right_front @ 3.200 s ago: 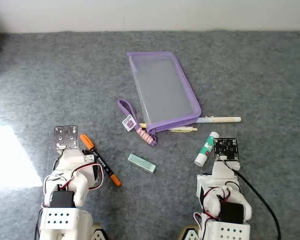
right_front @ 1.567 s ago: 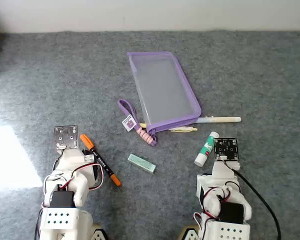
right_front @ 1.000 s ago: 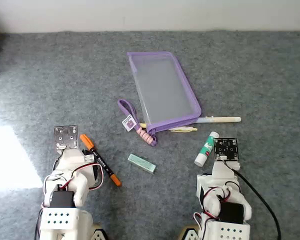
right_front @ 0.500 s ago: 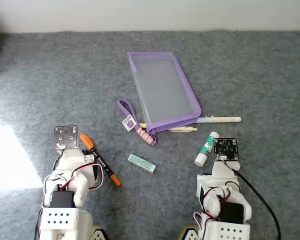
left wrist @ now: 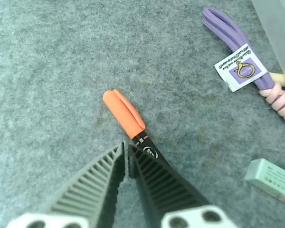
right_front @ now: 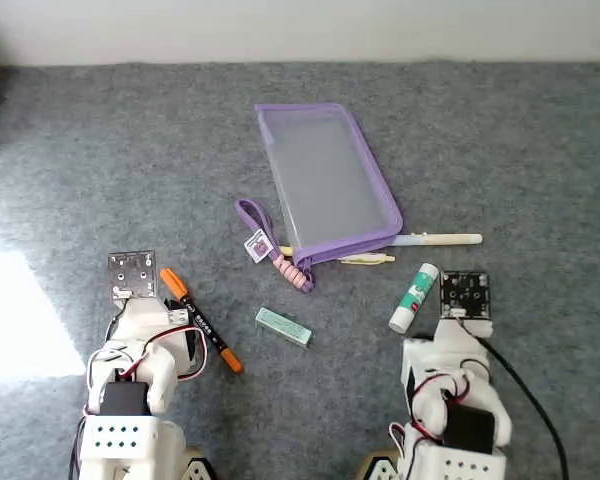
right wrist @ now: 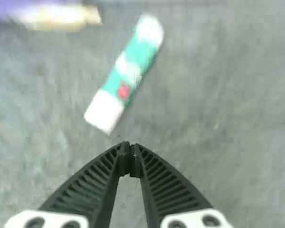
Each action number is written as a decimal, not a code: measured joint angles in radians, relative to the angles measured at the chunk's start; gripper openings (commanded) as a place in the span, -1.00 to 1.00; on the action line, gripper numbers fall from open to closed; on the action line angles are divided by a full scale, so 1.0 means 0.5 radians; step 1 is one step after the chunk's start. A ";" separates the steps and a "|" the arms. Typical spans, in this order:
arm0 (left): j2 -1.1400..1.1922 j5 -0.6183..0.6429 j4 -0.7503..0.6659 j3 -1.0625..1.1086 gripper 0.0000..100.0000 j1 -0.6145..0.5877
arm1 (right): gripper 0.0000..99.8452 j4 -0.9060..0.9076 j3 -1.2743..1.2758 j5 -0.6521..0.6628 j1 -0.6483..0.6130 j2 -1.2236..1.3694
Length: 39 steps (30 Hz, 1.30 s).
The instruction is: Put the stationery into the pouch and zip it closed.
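The left gripper [left wrist: 125, 147] sits low over the grey felt table cover [right_front: 500, 150] at the near left, its two ribbed fingers pressed together on nothing. Just past its tips lies a black marker with an orange cap [left wrist: 125, 114], cap pointing far and left, barrel running near and right alongside the arm. The right gripper [right wrist: 129, 145] is at the near right, its black ribbed fingers likewise pressed together with nothing between them. A white and green glue stick [right wrist: 126, 73] lies on the felt just beyond its tips, slanting far and right. Between the two arms rests a small mint-green eraser block [right_front: 283, 327]. Farther out, at the middle of the table, lies the flat translucent pouch with purple zip edging [right_front: 325, 180], tilted so that its near corner points right. A purple wrist strap [right_front: 250, 215] with a white tag [right_front: 257, 246] and a pink coiled cord [right_front: 292, 271] trail from its near left end. A long pale yellow pen [right_front: 435, 239] sticks out from under the pouch's near right corner, and a shorter yellowish pen [right_front: 365, 259] lies just nearer, beside the pouch's near edge.
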 measured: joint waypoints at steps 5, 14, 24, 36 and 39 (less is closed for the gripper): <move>0.000 0.000 0.000 0.000 -0.97 0.000 | -0.98 0.000 -0.500 0.138 -0.153 0.181; 0.000 0.000 0.000 0.000 -0.97 0.000 | -0.98 -0.077 -1.264 0.163 -0.393 1.304; 0.000 0.000 0.000 0.000 -0.97 0.000 | -0.98 -0.153 -1.946 -0.068 -0.853 2.430; 0.000 0.000 0.000 0.000 -0.97 0.000 | -0.50 -0.037 -3.044 -0.117 -1.132 3.787; 0.000 0.000 0.000 0.000 -0.97 0.000 | -0.44 -0.006 -3.339 -0.120 -1.163 4.011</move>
